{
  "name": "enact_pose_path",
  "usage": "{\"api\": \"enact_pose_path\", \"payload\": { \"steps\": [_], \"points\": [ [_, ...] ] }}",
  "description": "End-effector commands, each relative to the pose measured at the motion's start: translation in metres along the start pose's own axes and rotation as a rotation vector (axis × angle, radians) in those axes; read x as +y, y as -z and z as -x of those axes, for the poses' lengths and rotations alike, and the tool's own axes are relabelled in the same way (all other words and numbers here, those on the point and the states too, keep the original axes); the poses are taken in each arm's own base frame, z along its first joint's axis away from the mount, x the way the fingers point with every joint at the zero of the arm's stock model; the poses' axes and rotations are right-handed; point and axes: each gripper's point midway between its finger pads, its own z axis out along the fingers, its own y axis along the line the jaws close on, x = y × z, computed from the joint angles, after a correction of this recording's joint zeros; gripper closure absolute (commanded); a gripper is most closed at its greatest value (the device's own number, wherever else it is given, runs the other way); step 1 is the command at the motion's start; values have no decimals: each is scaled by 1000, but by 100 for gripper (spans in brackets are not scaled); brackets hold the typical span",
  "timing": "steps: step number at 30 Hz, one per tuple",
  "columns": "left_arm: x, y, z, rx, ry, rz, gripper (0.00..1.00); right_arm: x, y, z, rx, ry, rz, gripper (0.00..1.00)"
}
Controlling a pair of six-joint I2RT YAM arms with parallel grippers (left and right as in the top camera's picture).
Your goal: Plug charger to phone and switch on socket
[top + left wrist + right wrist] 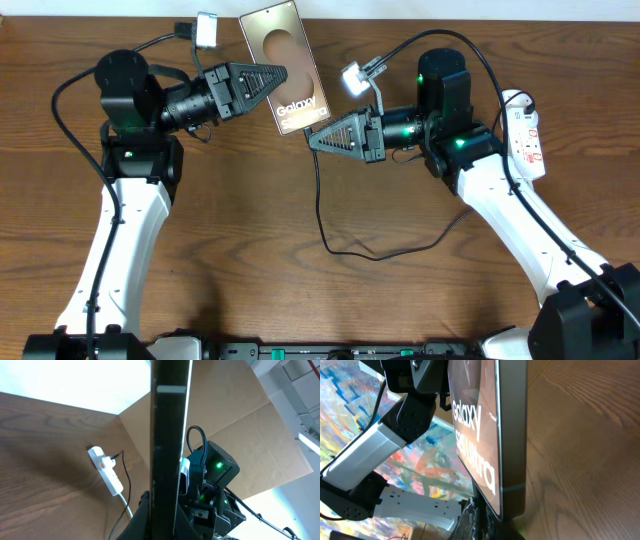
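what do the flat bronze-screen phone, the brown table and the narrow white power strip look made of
Phone: glossy glass front, going by its sheen, with a silver edge that looks metallic. Table: wood or wood-look laminate, matte, with visible grain. Power strip: probably smooth moulded white plastic.

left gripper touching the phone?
Touching. Left wrist view: the phone stands edge-on, clamped between the fingers of the left gripper; overhead shows its tip on the phone's edge.
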Motion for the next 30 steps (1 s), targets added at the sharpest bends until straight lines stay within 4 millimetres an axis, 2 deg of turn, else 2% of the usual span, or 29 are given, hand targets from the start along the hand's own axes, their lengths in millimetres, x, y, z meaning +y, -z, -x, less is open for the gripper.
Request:
{"api": "enact_pose_path", "payload": {
  "steps": [1,5,8,9,11,12,19,24,27,30],
  "points": [
    [-29,-1,-20,120,-43,-94,93,-9,3,20,-74,29,-79,99],
    [-29,-1,-20,120,-43,-95,93,-4,3,16,-54,36,-52,99],
    [-29,-1,-21,124,-43,-97,93,4,5,10,-19,57,3,61],
    [-29,-1,-21,126,-43,-98,93,6,8,9,-13,63,16,44],
    [-29,-1,-21,126,-43,-99,93,6,16,11,-14,61,28,23],
    [-29,-1,-21,126,-43,-99,93,5,19,12,-19,60,26,21],
    [-30,-1,-23,140,-36,-105,93,1,31,18,-44,74,11,26],
    [-27,-1,-25,144,-12,-98,93,10,19,11,-9,91,48,33],
    [-27,-1,-25,143,-13,-98,93,15,10,8,8,104,65,44],
    [-27,-1,-25,145,-7,-97,93,21,4,7,15,142,81,49]
  ]
}}
